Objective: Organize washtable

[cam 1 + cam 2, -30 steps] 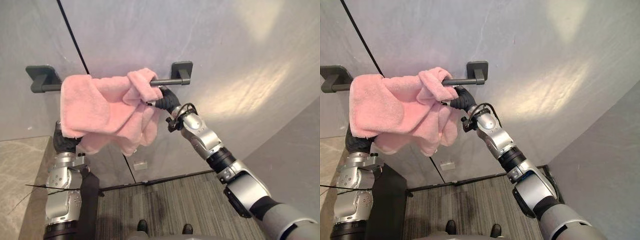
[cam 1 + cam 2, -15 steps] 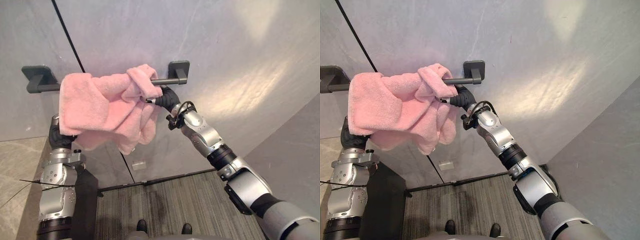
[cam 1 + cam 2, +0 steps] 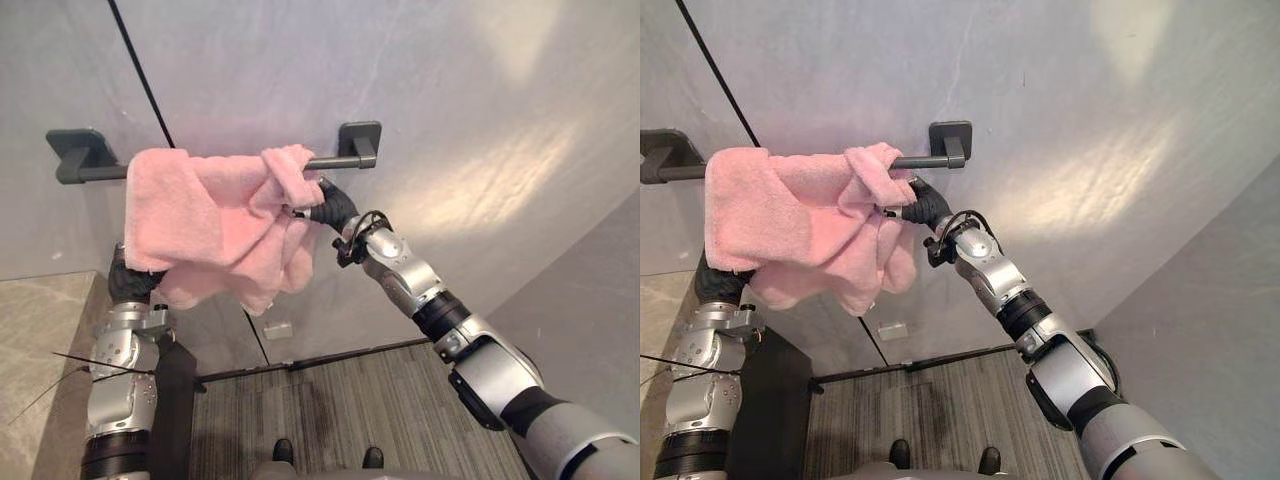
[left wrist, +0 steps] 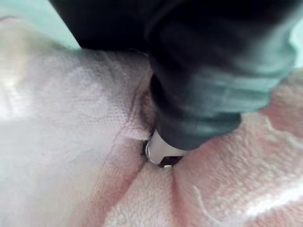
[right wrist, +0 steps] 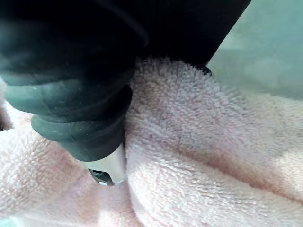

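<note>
A pink towel (image 3: pixel 210 220) hangs bunched over a dark towel bar (image 3: pixel 338 161) fixed to the grey wall. My right hand (image 3: pixel 333 205) reaches up just under the bar's right end, and its fingers pinch the towel's folded right corner (image 5: pixel 199 142). The dark cover of that hand (image 5: pixel 71 94) presses into the cloth. My left hand (image 3: pixel 130 282) is pushed up under the towel's lower left part, buried in the pink folds (image 4: pixel 71 118).
The bar's left bracket (image 3: pixel 75 152) sticks out past the towel. A beige stone counter (image 3: pixel 40 330) lies at lower left, with a black box (image 3: pixel 178 400) beside my left arm. Striped carpet (image 3: pixel 330 410) is far below.
The towel's bunched right corner now sits a little lower on the bar, with my right hand slightly lower too. My left arm has shifted slightly under the towel.
</note>
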Motion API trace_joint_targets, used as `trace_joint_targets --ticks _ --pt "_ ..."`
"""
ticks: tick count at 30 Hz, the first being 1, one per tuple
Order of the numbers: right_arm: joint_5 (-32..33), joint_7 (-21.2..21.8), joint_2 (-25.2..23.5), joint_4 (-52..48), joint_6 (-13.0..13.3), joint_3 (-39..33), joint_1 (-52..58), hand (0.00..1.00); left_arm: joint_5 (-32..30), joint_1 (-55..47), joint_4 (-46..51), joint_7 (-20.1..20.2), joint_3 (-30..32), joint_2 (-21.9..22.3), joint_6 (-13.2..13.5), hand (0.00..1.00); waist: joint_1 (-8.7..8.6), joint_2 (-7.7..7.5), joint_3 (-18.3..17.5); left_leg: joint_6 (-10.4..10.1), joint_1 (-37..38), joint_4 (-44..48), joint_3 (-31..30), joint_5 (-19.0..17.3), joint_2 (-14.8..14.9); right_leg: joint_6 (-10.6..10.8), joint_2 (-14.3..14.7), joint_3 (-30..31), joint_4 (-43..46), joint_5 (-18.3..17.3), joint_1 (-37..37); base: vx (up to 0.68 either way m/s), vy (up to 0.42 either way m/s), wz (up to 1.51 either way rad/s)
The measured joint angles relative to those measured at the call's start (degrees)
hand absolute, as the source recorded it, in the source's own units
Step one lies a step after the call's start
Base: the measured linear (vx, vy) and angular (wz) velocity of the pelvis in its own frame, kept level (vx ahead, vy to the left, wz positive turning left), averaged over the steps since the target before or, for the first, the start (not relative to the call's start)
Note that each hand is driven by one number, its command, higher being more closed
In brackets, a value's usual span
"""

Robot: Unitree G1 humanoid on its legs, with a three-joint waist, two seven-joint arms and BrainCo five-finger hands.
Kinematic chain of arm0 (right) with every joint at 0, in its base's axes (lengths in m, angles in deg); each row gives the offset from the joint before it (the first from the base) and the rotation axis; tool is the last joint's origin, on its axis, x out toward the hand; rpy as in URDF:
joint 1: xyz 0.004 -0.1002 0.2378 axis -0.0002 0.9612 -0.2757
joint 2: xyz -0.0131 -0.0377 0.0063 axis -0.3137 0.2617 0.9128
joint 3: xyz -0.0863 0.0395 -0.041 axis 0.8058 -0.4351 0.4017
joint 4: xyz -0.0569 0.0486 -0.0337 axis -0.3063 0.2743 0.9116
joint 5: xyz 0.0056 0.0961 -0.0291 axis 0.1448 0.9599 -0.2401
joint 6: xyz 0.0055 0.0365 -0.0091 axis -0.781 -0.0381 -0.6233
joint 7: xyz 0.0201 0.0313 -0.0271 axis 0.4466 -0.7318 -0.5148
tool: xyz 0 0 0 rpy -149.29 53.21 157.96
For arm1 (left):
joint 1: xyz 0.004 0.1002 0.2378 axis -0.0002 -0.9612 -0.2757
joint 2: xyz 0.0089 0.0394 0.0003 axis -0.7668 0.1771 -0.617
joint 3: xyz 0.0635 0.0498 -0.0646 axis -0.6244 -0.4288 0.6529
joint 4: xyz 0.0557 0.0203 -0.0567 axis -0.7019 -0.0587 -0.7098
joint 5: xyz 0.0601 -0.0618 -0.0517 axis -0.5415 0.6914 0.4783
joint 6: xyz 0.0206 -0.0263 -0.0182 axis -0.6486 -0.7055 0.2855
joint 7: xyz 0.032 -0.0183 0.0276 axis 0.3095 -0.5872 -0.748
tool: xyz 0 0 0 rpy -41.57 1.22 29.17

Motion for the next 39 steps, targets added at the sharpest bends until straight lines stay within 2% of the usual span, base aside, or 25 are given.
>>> trace_joint_targets --ticks 2,3,5,9,13,17,24,28,31,33,39 --pt "0.00 0.02 -0.01 0.23 0.01 0.02 0.00 1.00 0.00 0.57 -1.26 0.03 -0.01 0.79 -0.01 1.00 0.16 -0.03 0.42 -0.12 -0.08 0.00 -0.40 0.11 -0.04 0.04 0.00 -0.13 0.01 0.04 0.08 0.00 0.000 0.07" --pt "0.00 0.02 -0.09 0.45 0.10 0.02 -0.01 0.00 0.00 0.79 -1.76 0.03 -0.02 1.09 -0.02 0.00 0.17 -0.18 0.61 -0.13 -0.11 0.00 -0.52 0.12 -0.05 0.05 0.00 -0.18 0.01 0.05 0.09 0.00 0.000 0.04" --pt "0.00 0.04 -0.08 0.91 0.42 0.02 0.00 0.00 0.05 0.75 -3.64 -0.10 0.43 1.21 -0.01 0.00 0.19 -0.25 0.67 -0.13 -0.08 0.00 -0.52 0.14 -0.06 0.05 -0.02 -0.17 0.01 0.05 0.12 0.00 0.000 0.00" --pt "0.28 0.24 1.58 1.44 1.15 0.02 0.39 0.00 1.53 -2.05 -12.82 -3.60 10.06 0.31 -0.56 0.00 0.14 -0.21 0.81 -0.13 -0.11 0.00 -0.50 0.15 -0.07 0.06 -0.05 -0.23 0.01 0.06 0.05 0.00 0.000 0.01" --pt "3.28 0.21 3.90 1.38 1.44 -0.30 0.75 0.00 2.11 -5.13 -11.92 -2.37 8.49 -0.56 -0.85 0.00 1.52 -0.55 0.94 -0.12 -0.42 0.00 -0.50 0.12 -0.11 0.10 -0.20 -0.73 -0.03 0.01 -0.50 0.00 0.000 0.06" --pt "5.33 -0.36 5.23 1.33 1.28 -2.49 1.00 0.00 2.13 -6.11 -10.94 -2.41 8.51 -1.27 -0.84 0.00 1.42 -0.74 1.05 -0.17 -1.54 0.00 -0.27 0.15 -0.21 0.10 -0.39 -0.67 0.01 0.01 -1.57 -0.01 0.004 -0.11" --pt "6.96 -2.26 12.71 -1.93 1.22 -5.12 4.96 0.00 2.17 -7.25 -10.88 -2.87 8.96 -2.10 -0.82 0.00 1.42 -0.69 1.09 -0.43 -1.21 0.01 0.80 0.33 0.02 -0.02 -0.35 -0.60 0.10 0.17 -1.83 0.02 -0.005 -0.09" --pt "7.00 -2.25 13.85 -3.76 1.22 -6.54 8.15 0.00 2.34 -7.82 -10.91 -3.16 9.05 -3.14 -0.83 0.00 1.33 -0.70 1.07 -0.45 -0.47 0.03 0.92 0.36 0.05 -0.15 -0.34 -0.67 0.17 1.50 -1.33 0.08 -0.014 -0.06" --pt "7.01 -2.22 15.31 -4.03 1.16 -7.27 10.42 0.00 2.69 -7.89 -10.98 -3.72 9.28 -3.22 -0.84 0.00 1.27 -0.20 1.37 -0.28 0.03 0.23 0.89 0.43 0.05 -0.32 -0.31 -0.75 0.18 1.57 -0.84 0.06 -0.008 -0.01" --pt "7.03 -2.32 16.60 -3.99 0.16 -8.81 11.65 0.00 2.70 -7.89 -11.00 -3.76 9.51 -3.22 -0.84 0.00 1.26 0.32 1.69 -0.12 0.05 0.37 0.87 0.55 0.04 -0.43 -0.29 -1.02 0.19 1.66 -0.82 0.04 -0.006 0.00" --pt "8.07 -3.70 19.24 -3.88 -0.12 -14.86 13.32 0.00 3.39 -7.95 -11.00 -2.87 10.46 -3.21 -1.37 0.00 0.99 0.50 1.72 -0.12 0.19 0.39 0.81 0.54 0.06 -0.45 -0.18 -1.24 0.17 1.66 -0.64 0.01 -0.001 0.00"
